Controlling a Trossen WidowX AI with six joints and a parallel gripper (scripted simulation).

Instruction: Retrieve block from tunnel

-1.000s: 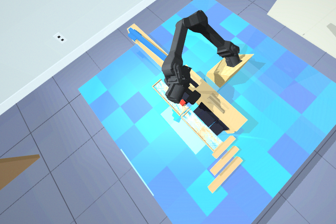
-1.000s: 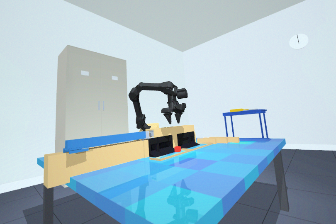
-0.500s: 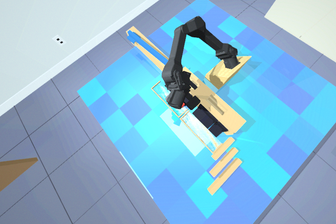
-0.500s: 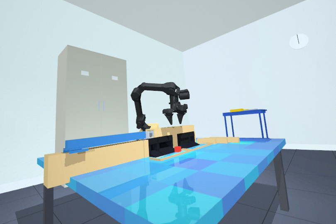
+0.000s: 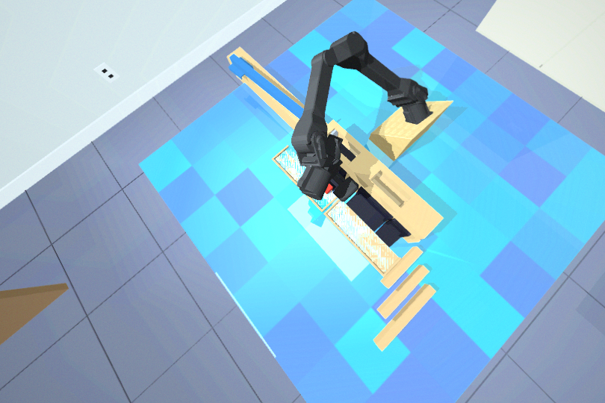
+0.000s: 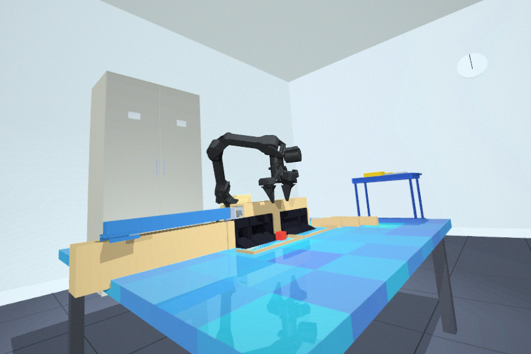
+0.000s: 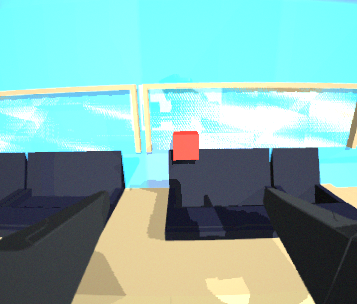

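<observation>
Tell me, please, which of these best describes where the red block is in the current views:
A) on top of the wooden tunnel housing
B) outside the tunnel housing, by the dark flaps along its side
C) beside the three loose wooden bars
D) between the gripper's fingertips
B: the red block sits low by the dark flaps, below the open gripper.
</observation>
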